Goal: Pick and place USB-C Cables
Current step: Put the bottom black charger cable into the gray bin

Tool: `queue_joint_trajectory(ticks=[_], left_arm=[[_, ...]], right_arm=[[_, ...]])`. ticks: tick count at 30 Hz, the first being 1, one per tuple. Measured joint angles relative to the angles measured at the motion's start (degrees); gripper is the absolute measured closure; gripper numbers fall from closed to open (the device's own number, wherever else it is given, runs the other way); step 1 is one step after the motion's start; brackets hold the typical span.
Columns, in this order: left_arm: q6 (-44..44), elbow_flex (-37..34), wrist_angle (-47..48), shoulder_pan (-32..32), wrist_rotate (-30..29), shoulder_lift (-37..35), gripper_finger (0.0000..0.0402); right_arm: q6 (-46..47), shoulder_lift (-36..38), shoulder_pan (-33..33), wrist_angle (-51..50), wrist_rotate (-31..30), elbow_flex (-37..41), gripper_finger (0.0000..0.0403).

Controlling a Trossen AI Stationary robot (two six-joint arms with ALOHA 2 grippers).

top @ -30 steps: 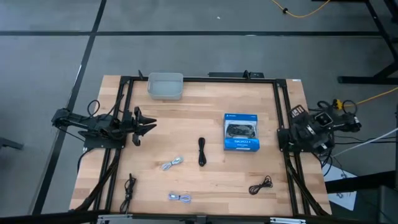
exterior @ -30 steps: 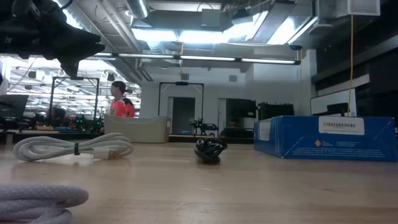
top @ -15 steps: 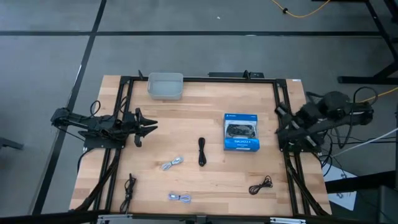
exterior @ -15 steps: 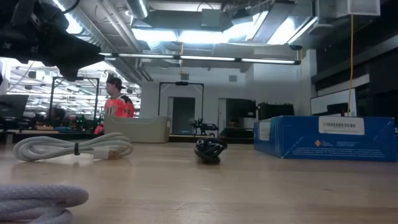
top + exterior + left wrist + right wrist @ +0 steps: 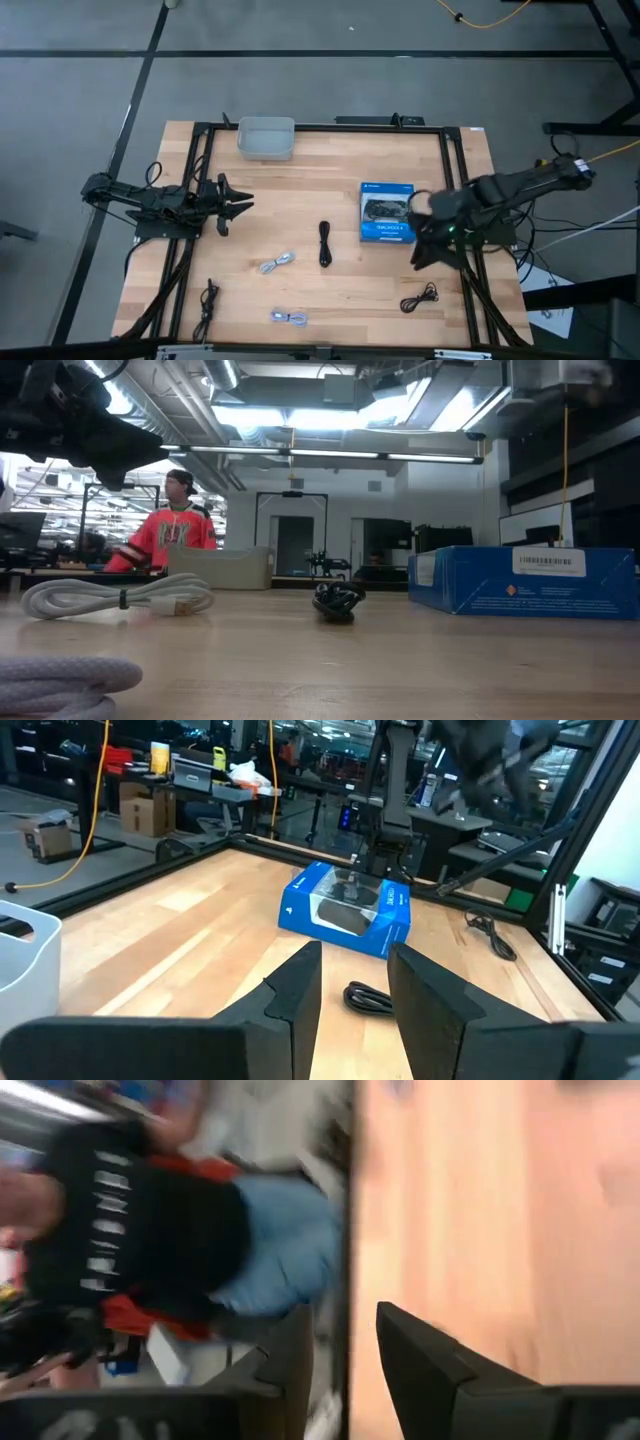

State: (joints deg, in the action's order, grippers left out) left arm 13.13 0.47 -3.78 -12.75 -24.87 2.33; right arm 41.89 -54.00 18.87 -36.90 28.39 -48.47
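Observation:
Several small USB-C cable bundles lie flat on the wooden table: a black one (image 5: 325,243) in the middle, a silvery one (image 5: 277,263) left of it, another silvery one (image 5: 290,318) by the near edge, and black ones at the near left (image 5: 208,298) and near right (image 5: 420,298). My right gripper (image 5: 420,255) hangs open over the table just right of the blue box (image 5: 388,212), above and beyond the near-right black cable. Its fingers (image 5: 420,1360) have nothing between them. My left gripper (image 5: 245,205) waits open at the table's left, fingers (image 5: 300,990) pointing toward the box.
A grey bin (image 5: 266,137) stands at the far edge, left of centre. The blue box (image 5: 525,580) lies flat right of the middle. Black frame rails (image 5: 455,180) run along the table's sides. A person in a red shirt (image 5: 170,525) stands in the room behind.
My right arm has swung from the table's right edge out over the table, toward the left and near side, and now hangs beside the blue box. The person in the red shirt has moved in the background. The cables lie as before.

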Motion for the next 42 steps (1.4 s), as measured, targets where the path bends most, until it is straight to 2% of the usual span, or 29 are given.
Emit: queue_joint_trajectory(ticks=[6, 8, 17, 24, 28, 37, 42], left_arm=[[-0.2, 0.0, 0.0, 0.0, -0.1, 0.0, 0.0292], [-0.2, 0.0, 0.0, 0.0, -0.1, 0.0, 0.0292], [-0.2, 0.0, 0.0, 0.0, -0.1, 0.0, 0.0292], [-0.2, 0.0, 0.0, 0.0, -0.1, 0.0, 0.0292], [-0.2, 0.0, 0.0, 0.0, -0.1, 0.0, 0.0292], [-0.2, 0.0, 0.0, 0.0, -0.1, 0.0, 0.0292], [-0.2, 0.0, 0.0, 0.0, -0.1, 0.0, 0.0292]], right_arm=[[9.5, -8.0, 5.7, -9.0, -5.9, 0.0, 0.0286], [12.8, -10.0, 7.2, -10.2, -6.2, 0.0, 0.0286], [26.1, -15.6, 13.0, -10.0, -6.9, 0.0, 0.0286], [32.8, -18.1, 17.2, -10.0, -12.6, 0.0, 0.0286], [35.8, -19.1, 19.2, -8.6, -15.6, 0.0, 0.0286], [35.4, -21.6, 24.5, -0.4, -23.6, 0.0, 0.0286], [32.4, -25.3, 27.6, 0.3, -23.8, 0.0, 0.0286]])
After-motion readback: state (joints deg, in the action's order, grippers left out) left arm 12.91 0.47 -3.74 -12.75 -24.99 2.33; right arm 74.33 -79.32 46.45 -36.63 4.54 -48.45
